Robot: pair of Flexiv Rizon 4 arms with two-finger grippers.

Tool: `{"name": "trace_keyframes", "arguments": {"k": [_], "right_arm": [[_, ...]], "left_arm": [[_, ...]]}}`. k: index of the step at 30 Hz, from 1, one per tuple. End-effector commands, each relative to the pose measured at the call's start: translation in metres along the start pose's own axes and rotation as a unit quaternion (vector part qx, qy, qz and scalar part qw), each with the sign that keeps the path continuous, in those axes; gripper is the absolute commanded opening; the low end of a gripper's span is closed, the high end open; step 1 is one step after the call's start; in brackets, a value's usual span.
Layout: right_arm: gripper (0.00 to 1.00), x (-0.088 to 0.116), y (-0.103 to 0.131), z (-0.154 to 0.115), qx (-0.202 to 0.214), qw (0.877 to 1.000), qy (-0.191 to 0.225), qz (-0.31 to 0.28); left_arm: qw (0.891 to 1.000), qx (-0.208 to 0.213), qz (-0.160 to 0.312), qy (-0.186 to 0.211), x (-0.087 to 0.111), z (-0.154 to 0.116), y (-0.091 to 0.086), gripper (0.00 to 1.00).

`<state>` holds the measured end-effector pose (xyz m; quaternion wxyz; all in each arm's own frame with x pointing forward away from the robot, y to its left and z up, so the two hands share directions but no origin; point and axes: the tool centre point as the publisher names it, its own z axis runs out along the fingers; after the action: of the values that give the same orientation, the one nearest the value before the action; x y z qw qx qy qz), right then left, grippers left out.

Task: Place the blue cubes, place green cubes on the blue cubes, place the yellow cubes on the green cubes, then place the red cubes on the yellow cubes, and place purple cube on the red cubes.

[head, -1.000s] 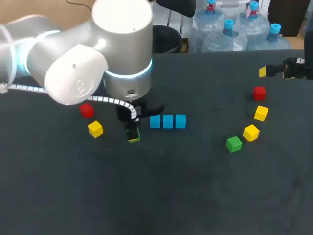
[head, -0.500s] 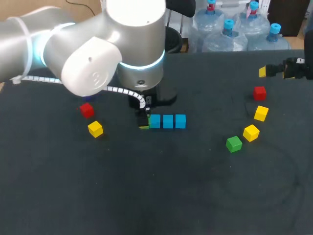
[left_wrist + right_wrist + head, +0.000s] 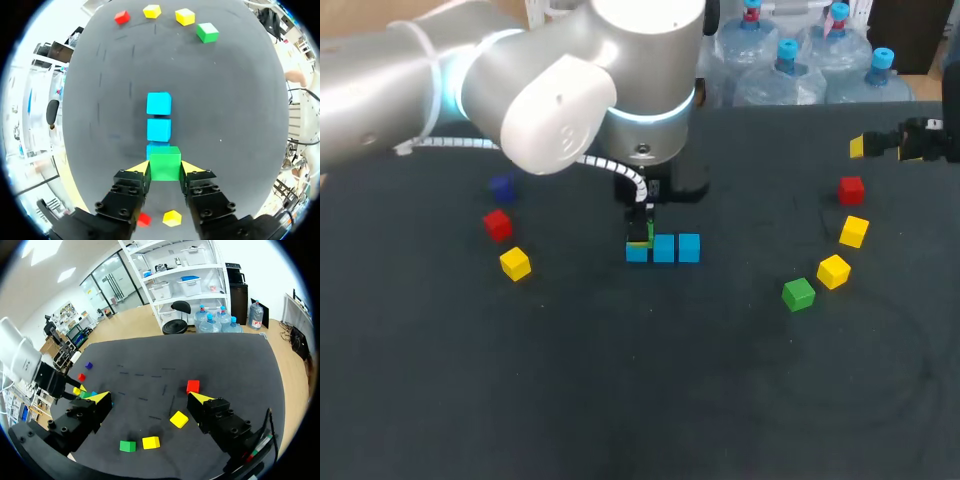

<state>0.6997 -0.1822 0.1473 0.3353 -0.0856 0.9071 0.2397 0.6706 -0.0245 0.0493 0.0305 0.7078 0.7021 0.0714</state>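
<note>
In the head view, the left arm (image 3: 570,90) has a bulky wrist that hides most of its fingers. Only a sliver of the held green cube (image 3: 640,236) peeks out, over the left end of the blue row (image 3: 663,248) on the counter (image 3: 640,400).

In the left wrist view, the left gripper (image 3: 165,168) has its fingers clamped on two sides of the held green cube. The nearest blue cube (image 3: 151,146) is mostly covered beneath it, and I cannot tell whether the two touch. The other two blue cubes line up ahead.

In the right wrist view, the right gripper (image 3: 149,397) hangs with its fingers spread wide above the counter. A spare green cube (image 3: 127,445) lies below it.
</note>
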Motion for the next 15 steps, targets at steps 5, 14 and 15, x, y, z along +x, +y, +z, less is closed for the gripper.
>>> {"name": "trace_keyframes", "arguments": {"k": [5, 14, 15], "right_arm": [[1.0, 0.0, 0.0, -0.001, 0.001, 1.0, 0.0, 0.0], [1.0, 0.0, 0.0, -0.001, 0.001, 1.0, 0.0, 0.0], [1.0, 0.0, 0.0, -0.001, 0.001, 1.0, 0.0, 0.0]], "left_arm": [[1.0, 0.012, 0.013, -0.002, -0.006, 0.006, 0.011, 0.0], [1.0, 0.019, 0.012, -0.008, -0.005, 0.012, 0.015, 0.0], [1.0, 0.021, 0.013, -0.008, -0.005, 0.012, 0.015, 0.0]]}}
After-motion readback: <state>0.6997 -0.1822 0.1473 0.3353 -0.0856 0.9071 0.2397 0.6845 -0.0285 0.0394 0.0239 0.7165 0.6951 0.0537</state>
